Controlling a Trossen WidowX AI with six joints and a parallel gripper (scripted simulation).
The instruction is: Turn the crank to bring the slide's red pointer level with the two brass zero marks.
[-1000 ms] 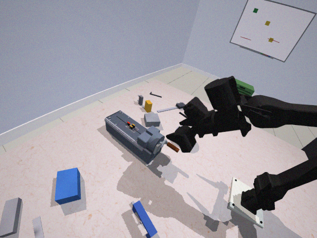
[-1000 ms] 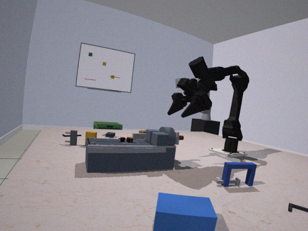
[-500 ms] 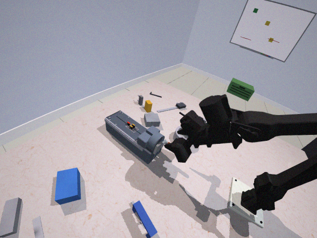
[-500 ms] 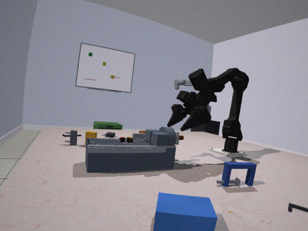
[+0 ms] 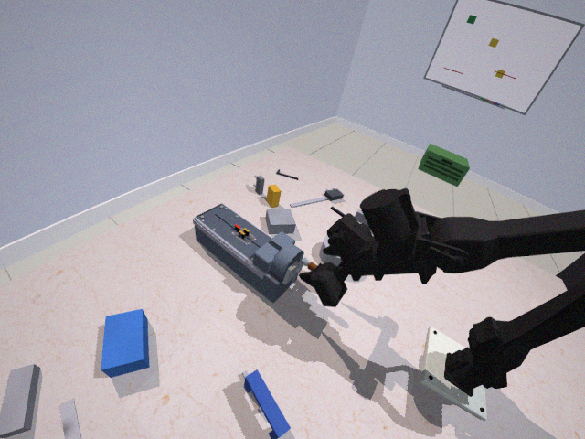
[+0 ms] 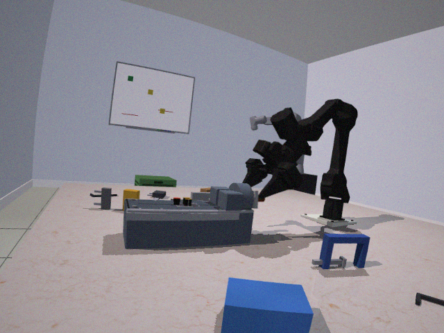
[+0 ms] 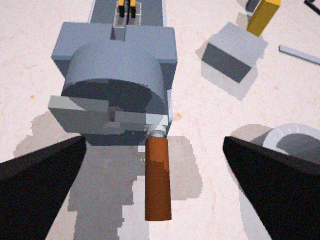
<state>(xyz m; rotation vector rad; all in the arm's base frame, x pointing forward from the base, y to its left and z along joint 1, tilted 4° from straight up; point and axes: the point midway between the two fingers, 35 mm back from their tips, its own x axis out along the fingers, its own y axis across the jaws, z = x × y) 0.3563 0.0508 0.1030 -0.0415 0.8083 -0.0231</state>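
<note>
The grey-blue machine (image 5: 226, 250) (image 6: 186, 231) (image 7: 120, 57) has a crank arm (image 7: 80, 111) on its round end. The brown handle (image 5: 313, 266) (image 6: 261, 200) (image 7: 158, 185) sticks out toward the arm, at the crank's right in the wrist view. The red pointer (image 5: 238, 228) (image 6: 176, 200) stands off the two brass marks (image 5: 244, 232) (image 6: 186, 201) (image 7: 127, 8), on the side away from the crank; it is outside the wrist view. My gripper (image 5: 313, 262) (image 6: 251, 191) (image 7: 156, 142) is open and empty, its fingers on either side of the handle with gaps at both sides.
A pale grey block (image 5: 281, 220) (image 7: 232, 47) and a yellow block (image 5: 273, 196) (image 6: 131, 196) (image 7: 264, 16) lie beyond the machine. A pale ring-shaped thing (image 7: 277, 136) is near the right finger. A blue box (image 5: 123, 342) (image 6: 267, 304) and blue bracket (image 5: 267, 401) (image 6: 345, 238) stand on the other side.
</note>
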